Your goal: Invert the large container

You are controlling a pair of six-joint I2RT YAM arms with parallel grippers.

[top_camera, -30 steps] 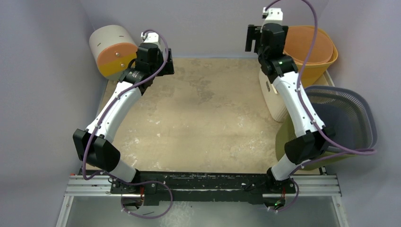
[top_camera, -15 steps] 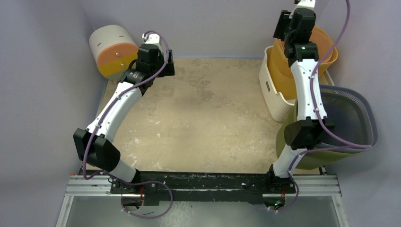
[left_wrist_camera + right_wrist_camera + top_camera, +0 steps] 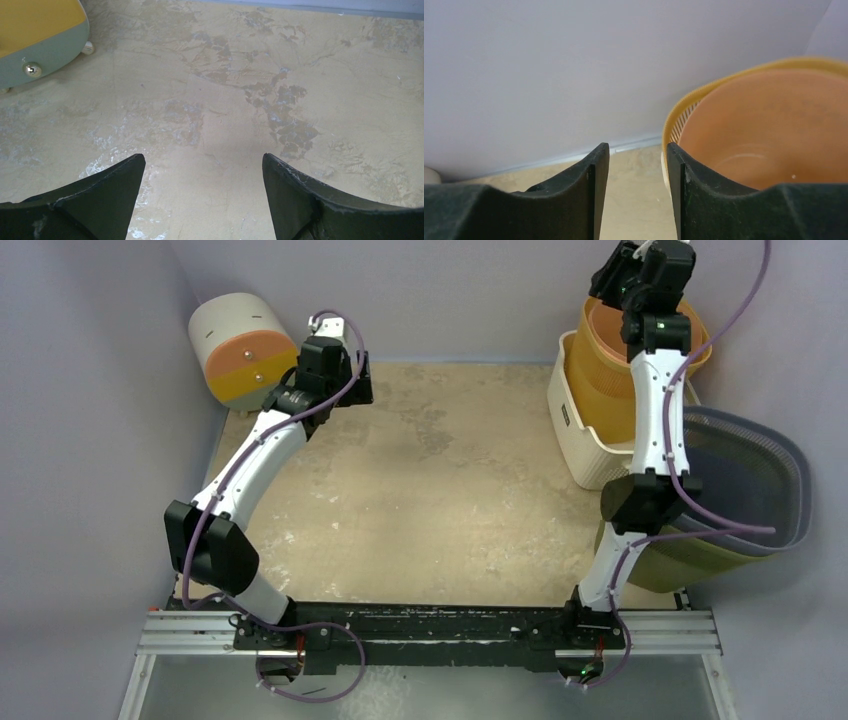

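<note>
A large dark grey mesh basket [image 3: 750, 475] sits open side up at the right edge, nested in an olive bin [image 3: 690, 560]. My right gripper [image 3: 608, 278] is raised high at the back right, beside the rim of a yellow slatted basket [image 3: 684, 105] that holds a terracotta pot [image 3: 774, 125]. In the right wrist view it [image 3: 638, 146] is empty, with a narrow gap between its jaws. My left gripper [image 3: 355, 390] hovers over the table at the back left. In the left wrist view it [image 3: 202, 159] is wide open and empty.
A white bin [image 3: 578, 435] holds the yellow basket [image 3: 610, 380] at the back right. A pale drum with an orange and yellow end [image 3: 235, 350] lies on its side in the back left corner, and also shows in the left wrist view [image 3: 35, 35]. Walls close in on three sides.
My right arm has swung up and to the right, from in front of the yellow basket to high beside it. The mesh basket has shifted slightly right. My left gripper has edged slightly right.
</note>
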